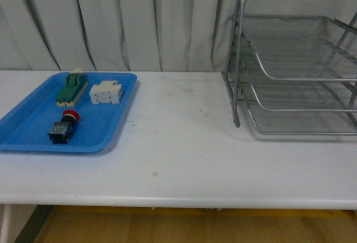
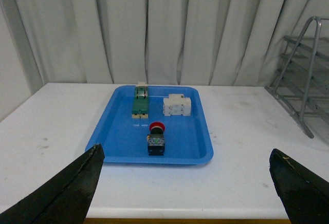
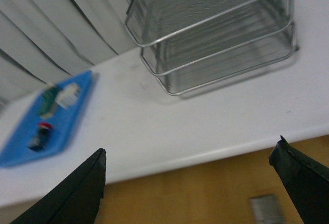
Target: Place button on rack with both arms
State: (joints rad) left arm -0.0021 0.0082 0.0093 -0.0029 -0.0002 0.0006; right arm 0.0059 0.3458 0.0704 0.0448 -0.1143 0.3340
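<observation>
The blue tray lies straight ahead of the left claw and holds three things. Nearest that claw is the button, lying with its red cap turned away from the claw and its black body towards it. Beyond the button, at the tray's far end, a green switch block and a white terminal block sit side by side, both apart from the button. The rack stands on the same white table, ahead of the right claw and well apart from the tray. Its three mesh tiers open towards that claw.

Both claws stand wide, their dark fingers spread far apart. The tray's raised rim runs all around the button. Between tray and rack lies a stretch of tabletop with a few faint marks. A pale curtain hangs behind everything.

The front view shows neither claw. The left wrist view shows the whole tray sharply, but only an edge of the rack's frame. The right wrist view looks down on all three tiers, with the tray a blur off to one side, and it also shows wooden floor below the table's near edge.
</observation>
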